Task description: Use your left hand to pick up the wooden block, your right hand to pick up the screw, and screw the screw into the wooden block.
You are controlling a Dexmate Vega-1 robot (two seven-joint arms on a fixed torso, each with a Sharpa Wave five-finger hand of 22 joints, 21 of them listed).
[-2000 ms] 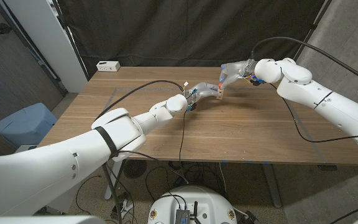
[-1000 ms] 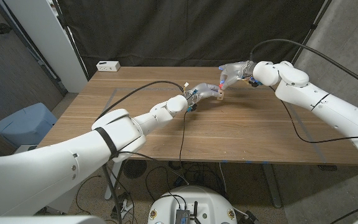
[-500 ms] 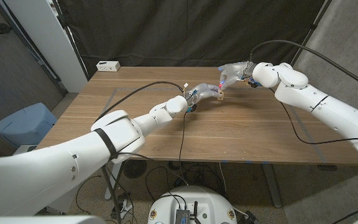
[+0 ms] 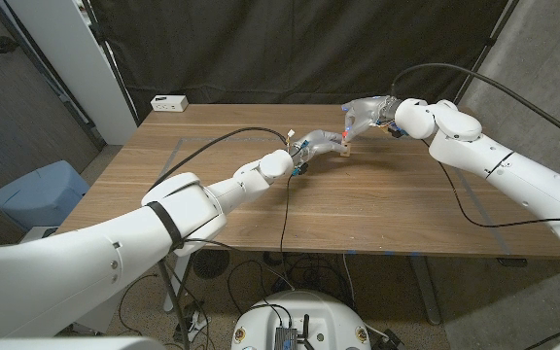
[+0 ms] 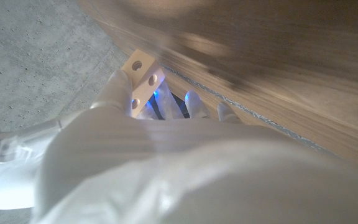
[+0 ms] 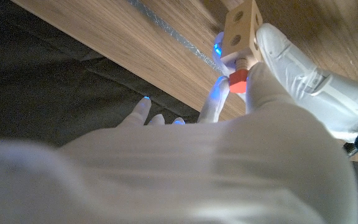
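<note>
Fingers of the left hand hold the wooden block above the table. Right hand pinches the red-headed screw, its tip meeting the block.

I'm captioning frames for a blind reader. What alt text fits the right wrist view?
A red-headed screw, pinched by the right robot hand, sits with its tip in a hole of the wooden block, which the left robot hand holds above the wooden table; dark curtain behind.
</note>
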